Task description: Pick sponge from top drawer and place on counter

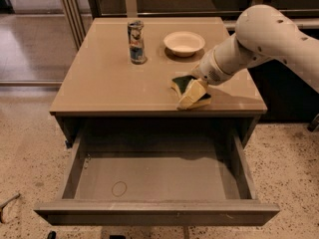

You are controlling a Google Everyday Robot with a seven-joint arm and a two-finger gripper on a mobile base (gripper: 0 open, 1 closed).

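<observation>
The sponge, dark green over yellow, is at the front right of the beige counter, held between my white gripper's fingers. I cannot tell whether the sponge touches the counter. My white arm reaches in from the right. The top drawer is pulled open below the counter, and its grey floor holds only a faint ring mark.
A drinks can stands at the back of the counter, left of centre. A cream bowl sits at the back right, close behind my arm. Speckled floor surrounds the cabinet, and metal railings stand to the left.
</observation>
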